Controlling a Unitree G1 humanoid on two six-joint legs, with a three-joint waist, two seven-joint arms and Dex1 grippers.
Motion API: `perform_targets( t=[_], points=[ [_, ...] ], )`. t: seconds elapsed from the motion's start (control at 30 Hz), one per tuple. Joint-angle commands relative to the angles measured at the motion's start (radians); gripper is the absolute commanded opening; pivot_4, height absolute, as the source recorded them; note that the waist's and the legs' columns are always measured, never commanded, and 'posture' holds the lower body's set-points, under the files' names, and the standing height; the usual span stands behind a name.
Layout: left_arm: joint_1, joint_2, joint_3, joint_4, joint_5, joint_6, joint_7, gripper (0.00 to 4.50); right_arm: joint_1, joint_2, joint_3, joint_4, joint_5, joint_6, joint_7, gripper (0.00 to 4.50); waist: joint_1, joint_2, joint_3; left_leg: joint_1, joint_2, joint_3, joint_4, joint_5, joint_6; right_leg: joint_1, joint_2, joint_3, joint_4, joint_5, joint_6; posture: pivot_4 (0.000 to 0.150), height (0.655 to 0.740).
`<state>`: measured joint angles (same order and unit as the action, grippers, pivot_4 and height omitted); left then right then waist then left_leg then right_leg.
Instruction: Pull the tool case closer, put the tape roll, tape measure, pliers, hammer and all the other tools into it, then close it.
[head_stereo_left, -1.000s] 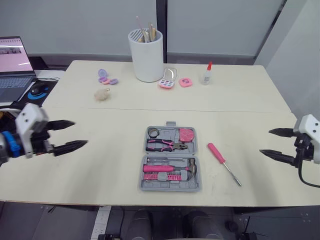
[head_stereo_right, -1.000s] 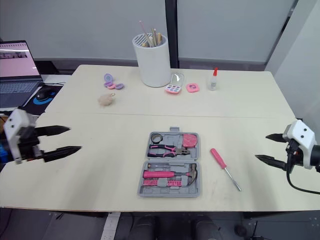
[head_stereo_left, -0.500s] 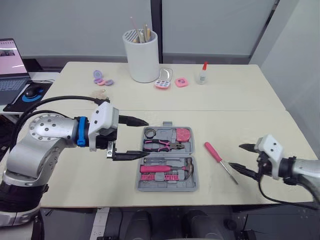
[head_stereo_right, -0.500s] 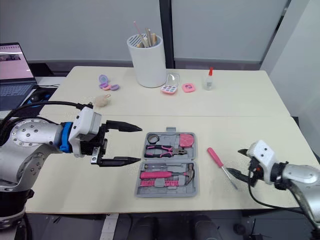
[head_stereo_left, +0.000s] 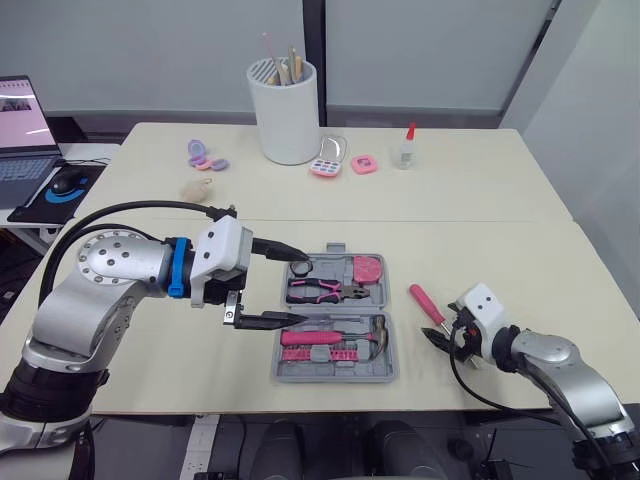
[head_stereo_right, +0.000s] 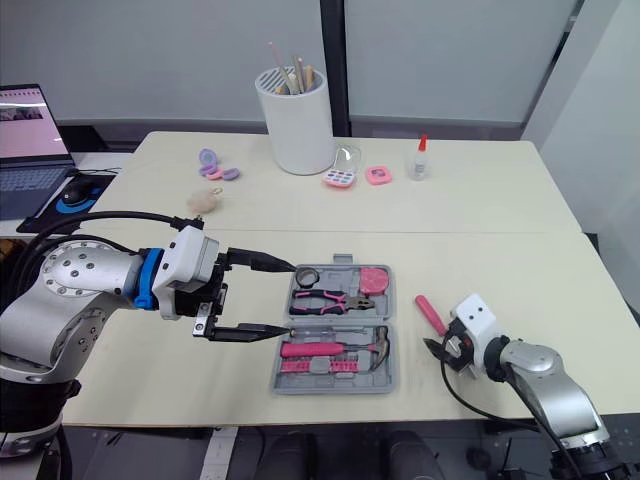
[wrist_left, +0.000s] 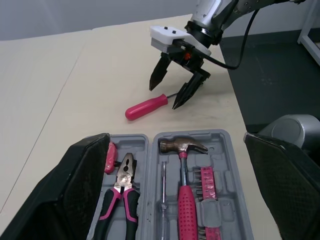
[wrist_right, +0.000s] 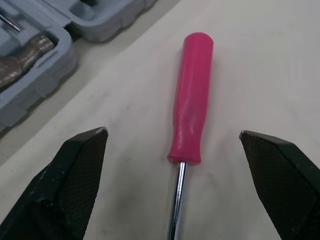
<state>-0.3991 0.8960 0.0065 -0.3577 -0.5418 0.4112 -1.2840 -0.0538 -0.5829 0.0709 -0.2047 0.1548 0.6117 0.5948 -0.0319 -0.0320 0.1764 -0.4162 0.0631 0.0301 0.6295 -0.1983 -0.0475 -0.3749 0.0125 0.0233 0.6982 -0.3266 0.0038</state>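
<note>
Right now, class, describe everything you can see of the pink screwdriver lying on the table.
The screwdriver has a smooth, rounded pink handle, plastic by its look, and a thin shiny metal shaft. It lies flat on the table, right of the open tool case and apart from it. The right pincer stands open astride the spot where handle meets shaft, not touching it as far as shows. The tip is hidden.

The pale table (head_stereo_left: 480, 200) carries an open grey tool case (head_stereo_left: 335, 376) near its front edge, with a pink-handled screwdriver (head_stereo_left: 424, 303) just beside it on the right. Along the back stand a white holder (head_stereo_left: 286, 115) and a glue bottle (head_stereo_left: 404, 150) — between them lie a palette (head_stereo_left: 327, 166) and a pink compact (head_stereo_left: 362, 164). Purple compacts (head_stereo_left: 205, 156) and a fuzzy ball (head_stereo_left: 198, 188) lie at the left.
</note>
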Motion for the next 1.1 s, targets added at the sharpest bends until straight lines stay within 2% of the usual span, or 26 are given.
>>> perform_targets(
  t=[0.03, 0.3, 0.4, 0.53, 0.83, 1.1],
  points=[
    [-0.009, 0.008, 0.008, -0.025, 0.001, -0.010, 0.004, 4.47, -0.036, 0.019, 0.016, 0.011, -0.034, 0.021, -0.044, 4.50, 0.001, 0.000, 0.000, 0.000, 0.000, 0.000, 0.000, 0.000, 0.000, 0.000, 0.000, 0.000, 0.000, 0.000, 0.000, 0.150, 0.7400],
    [-0.004, 0.000, -0.002, -0.028, 0.009, -0.010, 0.010, 4.47, -0.052, 0.029, 0.027, 0.036, -0.052, 0.032, -0.048, 4.50, 0.002, 0.000, 0.000, -0.001, 0.000, 0.000, 0.000, 0.000, 0.000, 0.000, 0.000, 0.000, 0.000, 0.000, 0.000, 0.150, 0.7400],
    [-0.003, -0.002, -0.003, -0.032, 0.009, -0.007, 0.014, 4.50, -0.036, 0.027, 0.037, 0.018, -0.060, 0.041, -0.050, 3.87, 0.002, 0.000, 0.000, 0.000, 0.000, 0.000, 0.000, 0.000, 0.000, 0.000, 0.000, 0.000, 0.000, 0.000, 0.000, 0.150, 0.7400],
    [-0.003, -0.004, -0.004, -0.031, 0.011, -0.006, 0.018, 4.50, -0.018, 0.033, 0.043, -0.005, -0.064, 0.050, -0.059, 2.59, 0.002, 0.000, 0.000, -0.001, 0.000, 0.000, 0.000, 0.000, 0.000, 0.000, 0.000, 0.000, 0.000, 0.000, 0.000, 0.150, 0.7400],
    [0.001, -0.011, -0.013, -0.033, 0.019, -0.013, 0.027, 4.50, -0.006, 0.040, 0.049, -0.008, -0.072, 0.042, -0.078, 0.75, 0.002, 0.000, 0.000, 0.000, 0.000, 0.000, 0.000, 0.000, 0.000, 0.000, 0.000, 0.000, 0.000, 0.000, 0.000, 0.150, 0.7400],
    [0.003, -0.013, -0.010, -0.030, 0.015, -0.023, 0.029, 4.50, -0.015, -0.011, 0.059, -0.057, -0.083, 0.049, -0.041, 0.71, 0.003, 0.000, 0.000, -0.001, 0.000, 0.000, 0.000, 0.000, 0.000, 0.000, 0.000, 0.000, 0.000, 0.000, 0.000, 0.150, 0.7400]
  ],
)
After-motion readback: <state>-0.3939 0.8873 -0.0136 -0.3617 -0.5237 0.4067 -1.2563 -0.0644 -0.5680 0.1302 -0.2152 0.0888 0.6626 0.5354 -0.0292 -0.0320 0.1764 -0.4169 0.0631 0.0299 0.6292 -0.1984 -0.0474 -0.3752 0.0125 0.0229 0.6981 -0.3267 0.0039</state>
